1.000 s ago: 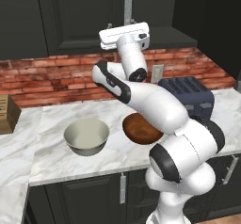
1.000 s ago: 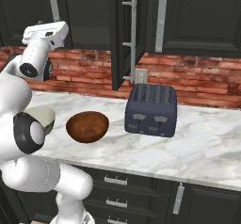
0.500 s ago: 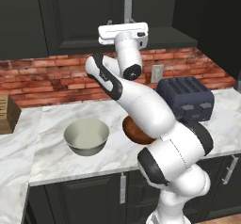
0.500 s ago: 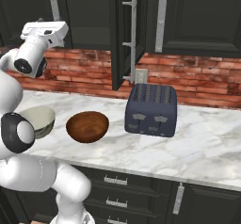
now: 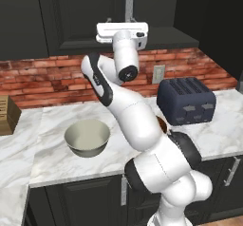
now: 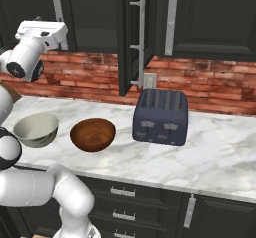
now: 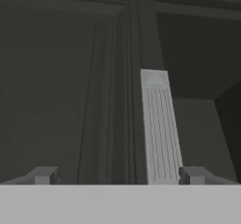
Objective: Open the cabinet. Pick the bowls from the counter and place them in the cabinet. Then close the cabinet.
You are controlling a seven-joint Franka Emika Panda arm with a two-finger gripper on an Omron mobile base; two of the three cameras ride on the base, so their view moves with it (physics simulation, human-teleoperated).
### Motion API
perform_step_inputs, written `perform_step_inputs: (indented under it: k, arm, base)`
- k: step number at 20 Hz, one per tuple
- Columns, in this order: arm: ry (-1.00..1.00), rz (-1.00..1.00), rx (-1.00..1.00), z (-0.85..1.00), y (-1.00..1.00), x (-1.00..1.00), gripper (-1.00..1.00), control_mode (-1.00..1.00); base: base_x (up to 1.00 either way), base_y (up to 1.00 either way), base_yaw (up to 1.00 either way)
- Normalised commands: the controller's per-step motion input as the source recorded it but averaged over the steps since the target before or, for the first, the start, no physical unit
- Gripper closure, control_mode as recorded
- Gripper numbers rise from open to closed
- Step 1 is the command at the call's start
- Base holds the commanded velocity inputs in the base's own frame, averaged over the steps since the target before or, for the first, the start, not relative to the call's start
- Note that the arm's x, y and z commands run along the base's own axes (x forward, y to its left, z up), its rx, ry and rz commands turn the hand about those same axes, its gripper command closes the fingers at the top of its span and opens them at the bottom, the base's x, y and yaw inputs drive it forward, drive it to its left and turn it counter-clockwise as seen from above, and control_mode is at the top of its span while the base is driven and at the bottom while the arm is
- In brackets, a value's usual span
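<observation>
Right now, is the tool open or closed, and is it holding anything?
Tool: open, holding nothing; the cabinet's silver bar handle stands between its fingertips, not gripped.

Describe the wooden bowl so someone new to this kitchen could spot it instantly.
Find the white marble counter below the red brick wall. Left of the dark blue toaster sit two bowls side by side. The wooden bowl is the reddish-brown one nearer the toaster; its neighbour, the cream bowl, is pale.

Black panelled cabinet (image 6: 200,17), cream bowl (image 6: 36,129), reddish-brown wooden bowl (image 6: 93,134) (glossy), grey-veined white marble surface (image 6: 220,157), navy toaster (image 6: 161,117).
</observation>
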Motion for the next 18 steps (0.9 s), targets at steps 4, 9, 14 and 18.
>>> perform_step_inputs:
  k: [4, 9, 14, 18]
  arm:
    - [0.05, 0.00, 0.06, -0.08, -0.38, 0.00, -1.00, -1.00]
    - [0.11, 0.00, 0.06, 0.00, -0.24, 0.00, -1.00, -1.00]
    - [0.01, 0.00, 0.00, 0.00, 0.00, 0.02, -1.00, -1.00]
    - [0.06, 0.00, 0.00, -0.05, -0.06, 0.27, -1.00, -1.00]
  base:
    - [0.00, 0.00, 0.00]
    - [0.00, 0.00, 0.00]
    - [0.00, 0.00, 0.00]
    - [0.00, 0.00, 0.00]
